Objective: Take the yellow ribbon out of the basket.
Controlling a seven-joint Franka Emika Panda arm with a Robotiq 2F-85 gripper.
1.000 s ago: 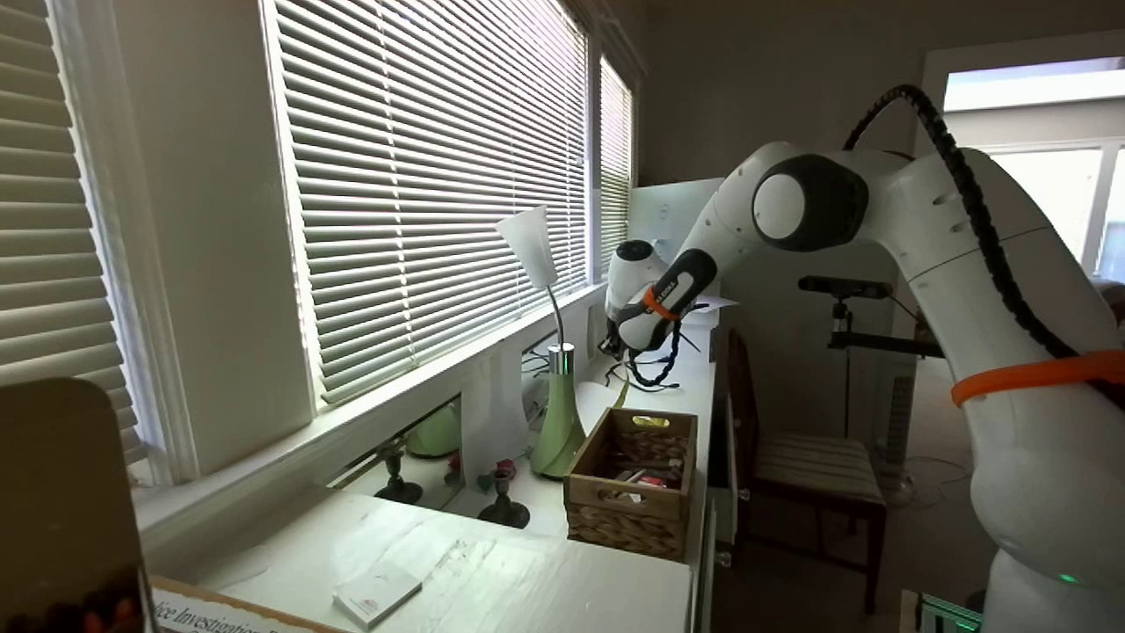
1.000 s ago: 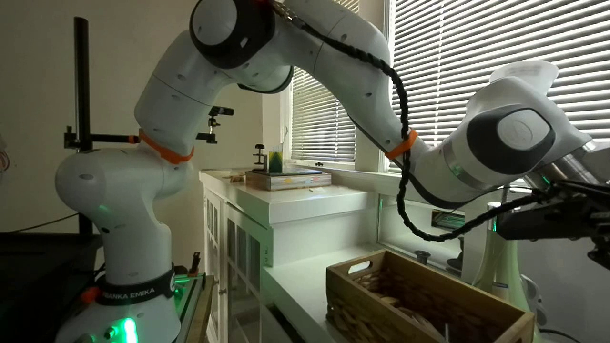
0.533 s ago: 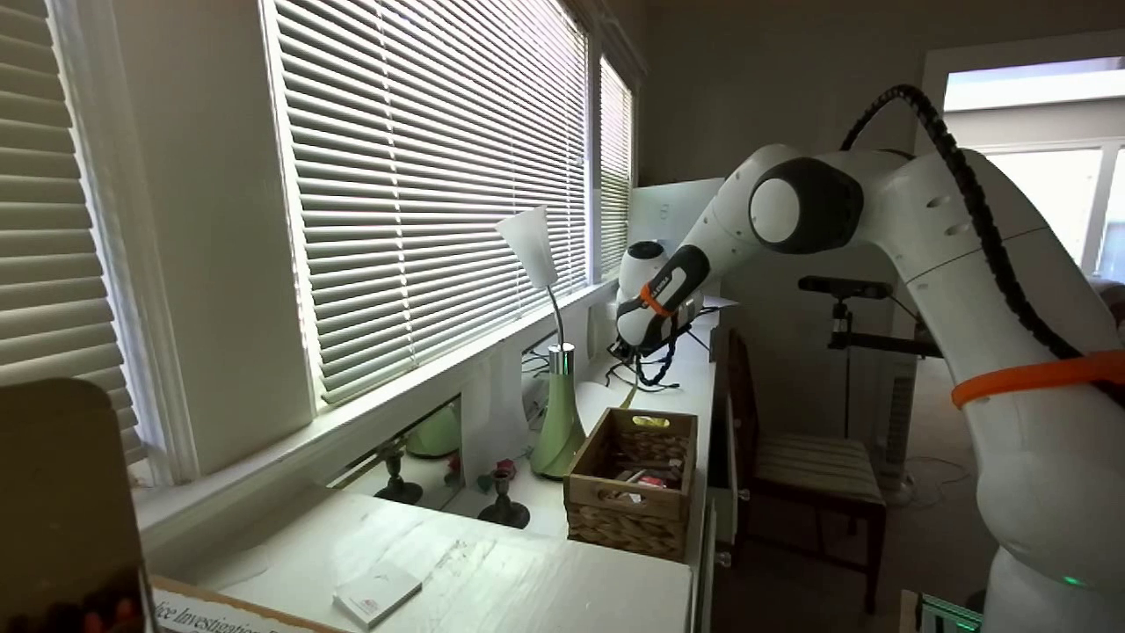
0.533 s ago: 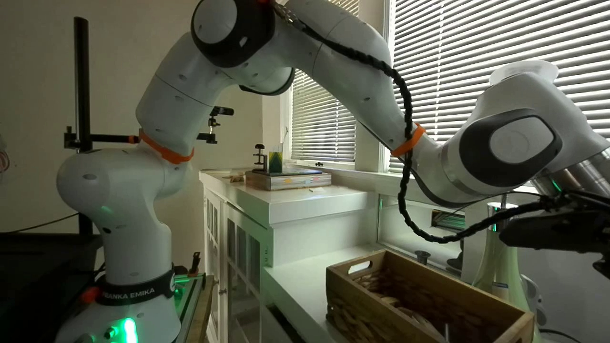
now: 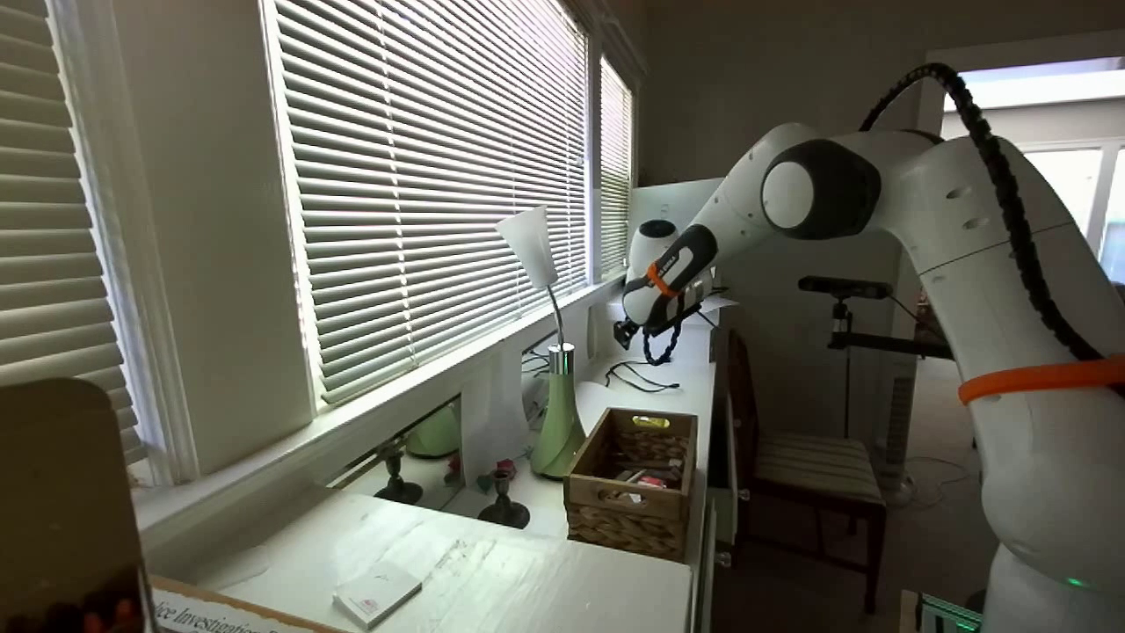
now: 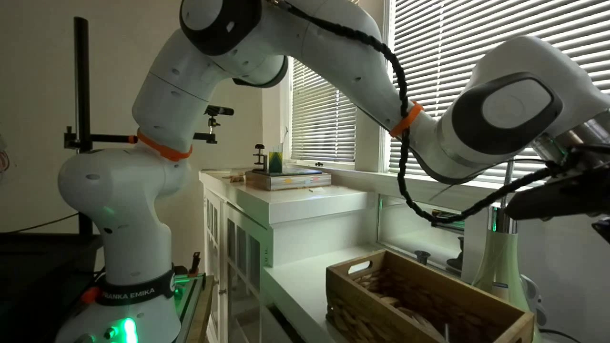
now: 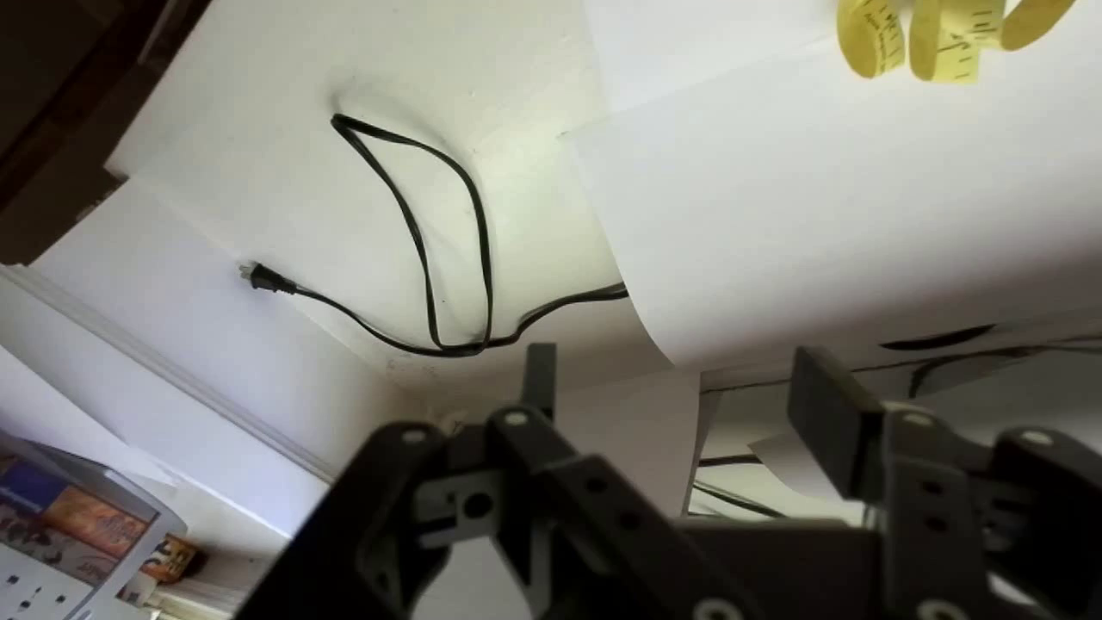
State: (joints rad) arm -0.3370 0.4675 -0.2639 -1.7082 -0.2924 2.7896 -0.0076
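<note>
In the wrist view, the yellow ribbon (image 7: 943, 39) lies in curls on white paper at the upper right, marked like a measuring tape and partly cut off by the frame edge. My gripper (image 7: 682, 392) stands open, its two pads well apart and nothing between them; the ribbon is beyond the jaws, not touching them. The brown woven basket (image 5: 626, 527) rests on the white counter, and its wooden rim (image 6: 367, 290) shows in an exterior view too. In an exterior view the gripper (image 5: 626, 334) hovers above the counter past the basket's far end. Something yellow shows through the basket's far handle hole.
A black cord with a plug (image 7: 271, 280) lies on the counter near white paper sheets (image 7: 775, 189). A green lamp (image 5: 558, 431) and a dark candlestick (image 5: 504, 505) stand beside the basket, along the window side. A chair (image 5: 817, 466) stands by the drawers.
A yellow strip that hung below the gripper behind the basket no longer shows there. The gripper has opened, and the arm has risen and shifted slightly.
</note>
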